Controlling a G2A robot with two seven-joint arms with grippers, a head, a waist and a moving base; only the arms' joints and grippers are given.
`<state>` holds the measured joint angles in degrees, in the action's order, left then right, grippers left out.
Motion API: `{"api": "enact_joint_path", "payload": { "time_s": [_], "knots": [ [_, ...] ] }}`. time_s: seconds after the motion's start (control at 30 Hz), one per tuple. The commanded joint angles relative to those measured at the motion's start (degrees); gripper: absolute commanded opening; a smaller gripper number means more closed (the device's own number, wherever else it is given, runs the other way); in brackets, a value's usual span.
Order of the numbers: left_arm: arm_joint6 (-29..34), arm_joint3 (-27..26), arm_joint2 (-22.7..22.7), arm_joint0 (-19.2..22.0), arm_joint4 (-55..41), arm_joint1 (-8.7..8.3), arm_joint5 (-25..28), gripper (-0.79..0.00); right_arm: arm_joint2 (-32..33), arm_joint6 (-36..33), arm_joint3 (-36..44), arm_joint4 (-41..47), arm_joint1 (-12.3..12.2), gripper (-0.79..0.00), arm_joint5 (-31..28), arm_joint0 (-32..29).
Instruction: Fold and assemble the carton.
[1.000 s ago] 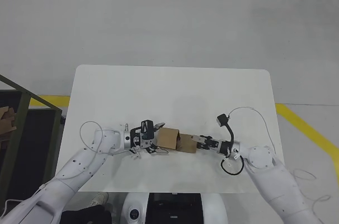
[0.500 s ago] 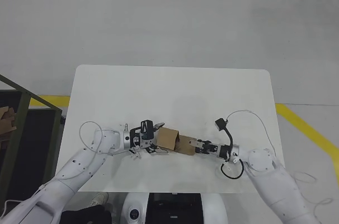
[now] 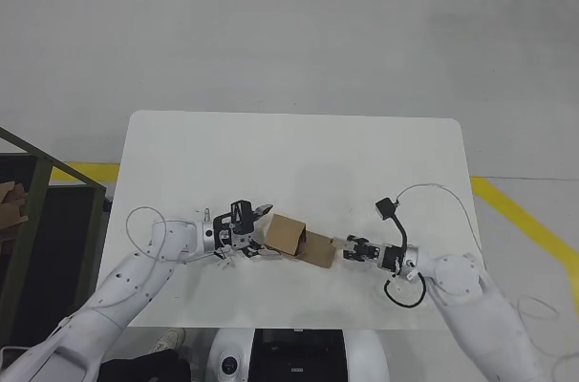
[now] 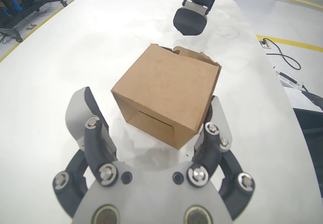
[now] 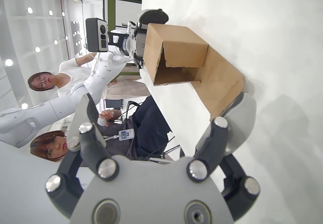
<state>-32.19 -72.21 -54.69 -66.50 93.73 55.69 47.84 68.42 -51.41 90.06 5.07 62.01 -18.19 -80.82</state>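
A small brown carton (image 3: 288, 234) lies on its side on the white table (image 3: 289, 153), near the front edge. Only one of its ends is open, and one flap (image 3: 319, 251) lies flat on the table toward my right arm. My left gripper (image 3: 252, 230) is open at the carton's (image 4: 164, 89) near end; one finger (image 4: 214, 111) touches a corner and the other stands apart. My right gripper (image 3: 354, 250) is open just beyond the flap (image 5: 219, 78), with one finger (image 5: 243, 106) at the flap's edge. The carton's inside (image 5: 176, 73) looks empty.
A green metal rack (image 3: 41, 191) holding flat cardboard (image 3: 3, 215) stands off the table's left side. The table's front edge lies close behind both grippers. A thin cable (image 3: 428, 191) loops above my right wrist.
My right gripper has drawn back from the carton's flap toward the right. My left gripper has shifted slightly left, and the carton has turned a little.
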Motion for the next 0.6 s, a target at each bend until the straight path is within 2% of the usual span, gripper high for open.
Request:
{"api": "enact_joint_path", "payload": {
  "time_s": [0.0,0.03,0.07,0.2,0.33,0.57],
  "knots": [
    [-0.29,-0.17,-0.62,-0.48,0.54,-0.32,0.11,-0.409,0.15,0.46,1.5,-1.32,-0.18,-0.018,1.24,-1.1],
    [-0.36,-0.27,-0.81,-0.68,0.69,-0.42,0.15,-0.406,0.13,0.93,2.1,-1.56,-0.22,-0.129,1.47,-1.68],
    [-0.31,-0.38,-0.94,-0.81,0.83,-0.5,0.27,-0.406,-0.02,1.11,2.42,-1.58,-0.25,-0.169,1.64,-2.24],
    [-0.3,-0.9,-1.18,-1.19,0.84,-0.66,0.49,-0.409,-0.73,1.28,3.04,-2.68,-0.34,-0.154,3.04,-3.22],
    [-0.23,-1.27,-1.08,-1.3,0.71,-0.65,0.46,-0.409,-0.88,1.24,3.65,-4.24,-0.53,-0.228,4.6,-3.64],
    [-0.33,-1.3,-0.93,-1.17,0.55,-0.61,0.3,-0.409,-1.58,0.34,5.07,-9.23,-0.88,-0.237,9.55,-3.33]
  ]
}}
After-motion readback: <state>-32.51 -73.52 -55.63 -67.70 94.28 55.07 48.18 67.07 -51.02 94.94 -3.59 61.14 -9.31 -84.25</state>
